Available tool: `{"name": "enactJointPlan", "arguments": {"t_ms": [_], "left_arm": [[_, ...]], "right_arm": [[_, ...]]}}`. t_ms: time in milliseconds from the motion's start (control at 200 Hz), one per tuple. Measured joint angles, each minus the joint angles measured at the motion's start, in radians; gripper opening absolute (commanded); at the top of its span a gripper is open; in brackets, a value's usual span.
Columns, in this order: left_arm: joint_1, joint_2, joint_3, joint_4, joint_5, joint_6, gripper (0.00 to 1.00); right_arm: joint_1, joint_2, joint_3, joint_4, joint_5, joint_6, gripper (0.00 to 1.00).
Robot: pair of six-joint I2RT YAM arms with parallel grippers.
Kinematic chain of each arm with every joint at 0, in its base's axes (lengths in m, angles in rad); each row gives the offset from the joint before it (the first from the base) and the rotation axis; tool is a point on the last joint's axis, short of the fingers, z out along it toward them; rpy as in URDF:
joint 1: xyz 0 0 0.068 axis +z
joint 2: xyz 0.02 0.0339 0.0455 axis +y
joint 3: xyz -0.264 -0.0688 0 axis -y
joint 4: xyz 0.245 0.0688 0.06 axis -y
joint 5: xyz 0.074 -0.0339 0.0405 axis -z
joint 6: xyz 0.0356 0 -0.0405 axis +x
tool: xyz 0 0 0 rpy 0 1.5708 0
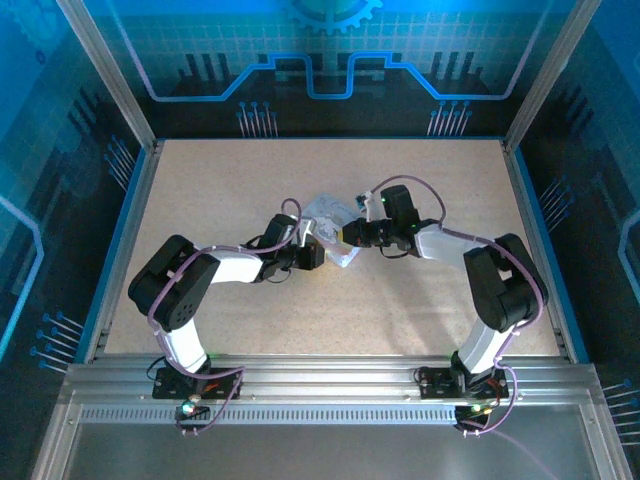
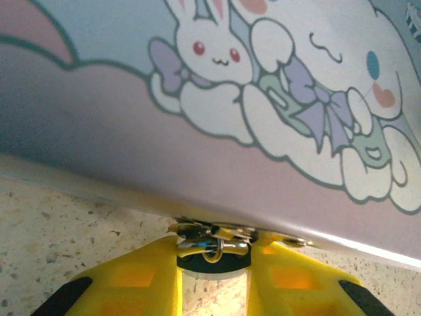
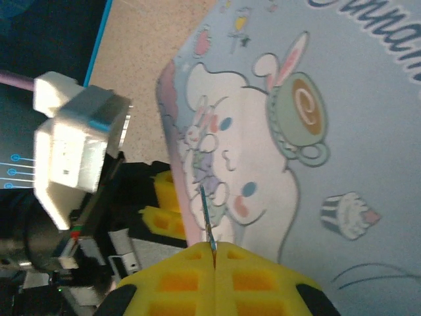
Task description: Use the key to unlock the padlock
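pinching the key [image 3: 208,220], the right gripper [image 3: 214,253] is closed; the left gripper [image 2: 214,268] flanks the padlock [image 2: 212,245], narrowly apart, grip unclear.

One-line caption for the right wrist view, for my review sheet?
Right gripper shut on the thin key, its blade seen against the cartoon-lidded tin.

left arm [image 1: 215,270] bent inward | left claw [image 2: 216,253] narrowly parted | right arm [image 1: 470,250] bent inward | right claw [image 3: 215,247] pinched closed
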State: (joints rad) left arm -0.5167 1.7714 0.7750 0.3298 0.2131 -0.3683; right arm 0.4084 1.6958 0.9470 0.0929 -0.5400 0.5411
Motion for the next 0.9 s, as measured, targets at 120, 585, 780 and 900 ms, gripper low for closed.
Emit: {"name": "enactJointPlan", "arguments": {"t_ms": [120, 585, 780, 900], "left_arm": [[-0.006, -0.02, 0.0, -0.018, 0.0, -0.023, 0.25], [-0.029, -0.156, -0.007, -0.073, 0.001, -0.206, 0.2], [-0.03, -0.181, -0.007, -0.105, 0.004, -0.24, 0.2], [-0.03, -0.192, -0.007, -0.123, 0.004, -0.245, 0.2]], "right_arm": [[0.003, -0.089, -0.009, -0.033, 0.018, -0.024, 0.0], [0.056, -0.373, -0.166, -0.146, 0.046, -0.142, 0.0], [0.101, -0.335, -0.199, -0.156, 0.089, -0.154, 0.0], [0.102, -0.287, -0.199, -0.169, 0.132, -0.164, 0.0]]}}
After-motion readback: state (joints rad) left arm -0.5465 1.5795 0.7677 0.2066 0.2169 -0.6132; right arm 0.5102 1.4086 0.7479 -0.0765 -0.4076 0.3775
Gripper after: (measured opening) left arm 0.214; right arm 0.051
